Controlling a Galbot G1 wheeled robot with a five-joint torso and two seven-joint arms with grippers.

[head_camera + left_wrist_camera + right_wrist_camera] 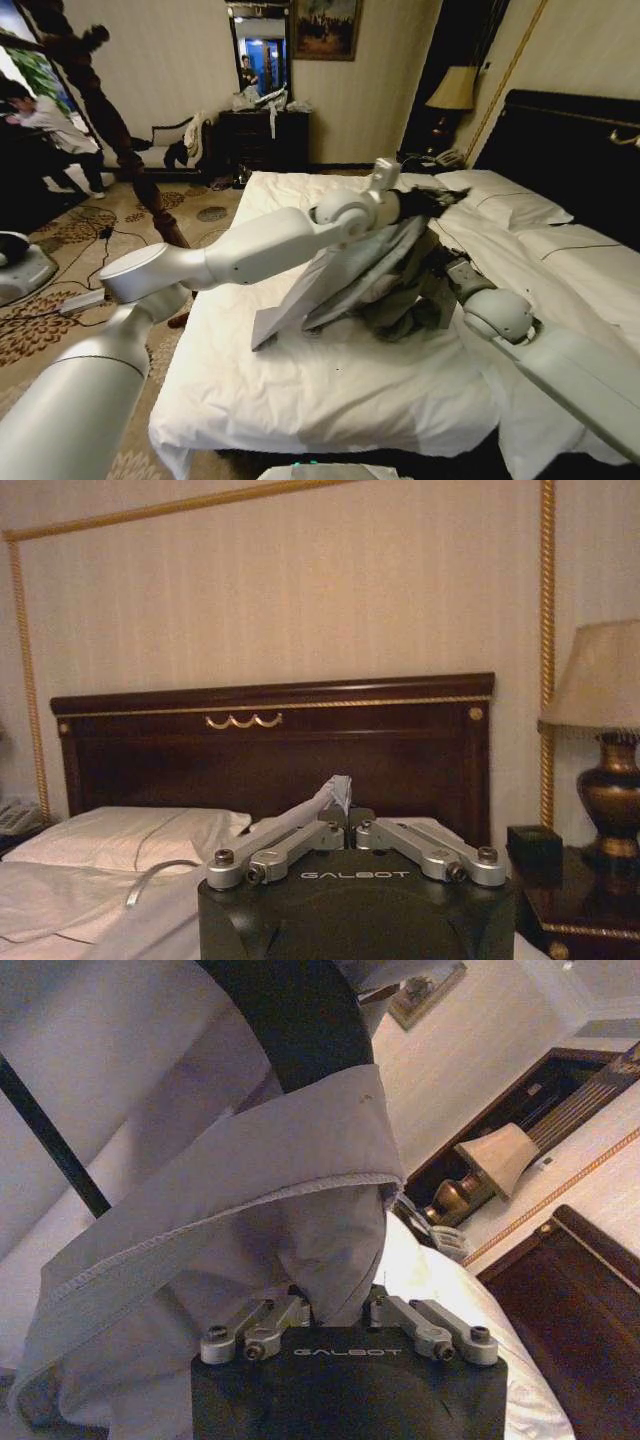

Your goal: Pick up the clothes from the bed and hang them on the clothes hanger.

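Hotel-ish bedroom from my head cam: the big double bed with white duvet and black headboard takes up most of the floor, with patterned carpet off to my left. My left arm reaches across over the mattress, and its left gripper sits up near the pillows with the thin, creased light-grey shirt hanging down from it, the bottom edge touching the duvet. My right gripper is tucked in against the far side of the same cloth.

Left wrist cam next: left gripper is clamped tight on a little tip of grey fabric, pointing at the dark wood headboard, with a brass table lamp off beside the bed.

Right wrist cam: right gripper is buried in a bunched fold of the shirt, fingers pinched on it. A thin black bar runs under the cloth, looks like the clothes hanger, can't say for sure.
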